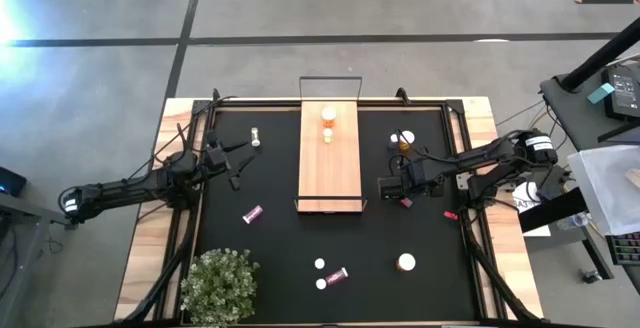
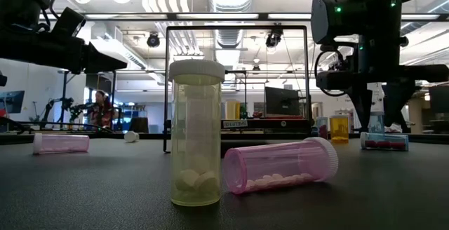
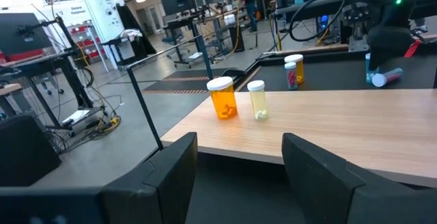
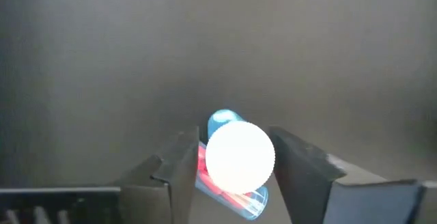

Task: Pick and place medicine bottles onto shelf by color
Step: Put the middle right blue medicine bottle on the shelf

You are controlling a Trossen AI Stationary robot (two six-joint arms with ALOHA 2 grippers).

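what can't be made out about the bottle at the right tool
- Right tool grip, right wrist view: glare on the blue bottle's white cap hides any finger contact.
- Same bottle, high view: too small, under the tool.
- Its contents, low view: too far away.

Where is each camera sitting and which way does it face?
High: overhead, straight down on the table; left gripper and right gripper show.
Low: table-top height, across past a pale bottle; right arm above.
Left wrist: facing the shelf; open left gripper shows.
Right wrist: facing down at a lying bottle; right gripper straddles it.
High and left wrist share the shelf.
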